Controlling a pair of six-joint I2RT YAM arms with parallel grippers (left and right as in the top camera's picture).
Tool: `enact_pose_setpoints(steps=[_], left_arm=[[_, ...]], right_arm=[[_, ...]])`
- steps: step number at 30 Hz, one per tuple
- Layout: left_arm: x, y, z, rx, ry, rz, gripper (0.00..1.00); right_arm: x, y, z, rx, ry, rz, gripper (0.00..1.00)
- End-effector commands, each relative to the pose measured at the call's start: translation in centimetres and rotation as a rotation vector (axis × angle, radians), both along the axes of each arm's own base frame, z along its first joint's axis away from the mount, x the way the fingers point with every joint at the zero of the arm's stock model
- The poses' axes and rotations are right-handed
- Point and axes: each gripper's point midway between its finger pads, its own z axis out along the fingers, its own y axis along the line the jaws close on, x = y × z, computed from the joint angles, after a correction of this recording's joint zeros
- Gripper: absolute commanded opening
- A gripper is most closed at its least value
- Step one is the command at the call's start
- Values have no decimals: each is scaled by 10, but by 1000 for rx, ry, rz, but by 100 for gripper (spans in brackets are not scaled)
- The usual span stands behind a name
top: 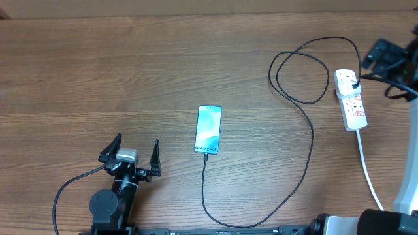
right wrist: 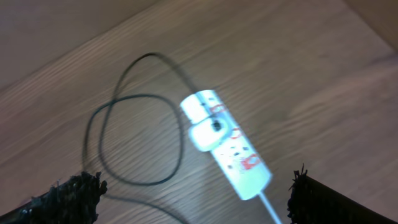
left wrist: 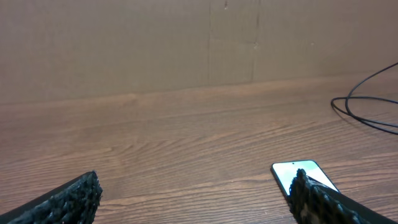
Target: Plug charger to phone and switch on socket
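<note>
The phone (top: 208, 129) lies screen up at mid table, its bottom edge toward me, with the charger cable (top: 307, 160) running from that edge in a long loop to a plug (top: 353, 84) seated in the white power strip socket (top: 351, 100) at the right. The phone also shows in the left wrist view (left wrist: 297, 173). My left gripper (top: 130, 155) is open and empty, left of the phone near the front edge. My right gripper (right wrist: 193, 196) is open and empty, raised above the socket (right wrist: 227, 143), whose reddish switches show beside the plug (right wrist: 205, 132).
The socket's white lead (top: 369, 173) runs toward the front right edge. A cardboard wall (left wrist: 186, 43) stands behind the table. The right arm (top: 392, 62) hangs over the far right edge.
</note>
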Motion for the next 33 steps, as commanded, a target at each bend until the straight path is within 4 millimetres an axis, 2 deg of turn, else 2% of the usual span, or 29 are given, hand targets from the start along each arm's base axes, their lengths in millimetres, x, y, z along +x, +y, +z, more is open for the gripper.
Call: enact_pose_setpoints(steps=[1, 5, 10, 20, 28, 33], left_arm=[[0, 3, 0, 19, -8, 14, 100], [0, 3, 0, 19, -8, 14, 99], [0, 3, 0, 19, -8, 14, 100], [0, 3, 0, 19, -8, 14, 100], [0, 3, 0, 19, -8, 14, 99], [0, 3, 0, 19, -8, 14, 100]], right_arm=[[5, 36, 10, -9, -26, 94, 100], [10, 67, 10, -8, -26, 174, 100], [12, 86, 10, -7, -26, 223, 100], [12, 88, 10, -7, -25, 228, 100], [8, 88, -5, -2, 15, 228, 100], [7, 88, -6, -1, 19, 228, 100]])
